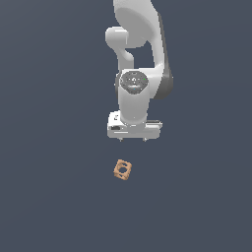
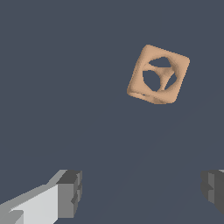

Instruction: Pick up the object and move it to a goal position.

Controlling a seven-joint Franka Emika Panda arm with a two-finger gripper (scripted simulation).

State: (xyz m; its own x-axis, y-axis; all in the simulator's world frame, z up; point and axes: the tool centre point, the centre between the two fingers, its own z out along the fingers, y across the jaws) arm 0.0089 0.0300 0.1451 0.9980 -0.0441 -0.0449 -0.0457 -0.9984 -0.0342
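Fingertips of the white gripper [image 2: 142, 194] frame the nearest part of the wrist view, one grey pad [image 2: 70, 192] on a pale finger at one side and a second grey pad at the opposite edge, set wide apart with nothing between them, so the jaws stand fully spread and hold nothing. Beyond them lies the object [image 2: 158, 74], an orange-tan cube-like block with a round hole through its face and thin webs showing inside the hole; it sits turned at an angle on the surface, clear of both pads and off the line between them, nearer the pad at the frame's edge than the one on the pale finger. In the exterior view the gripper [image 1: 133, 140] hangs from the white Franka arm [image 1: 138, 54], its two short fingertips pointing down, and the block [image 1: 122, 170] rests below it and a little toward the exterior view's left, apart from the fingers and not touched by them. Farther out, the surface [image 1: 49, 197] is a flat, uniform dark slate blue that fills both views, with no edge, wall or horizon to be made out.
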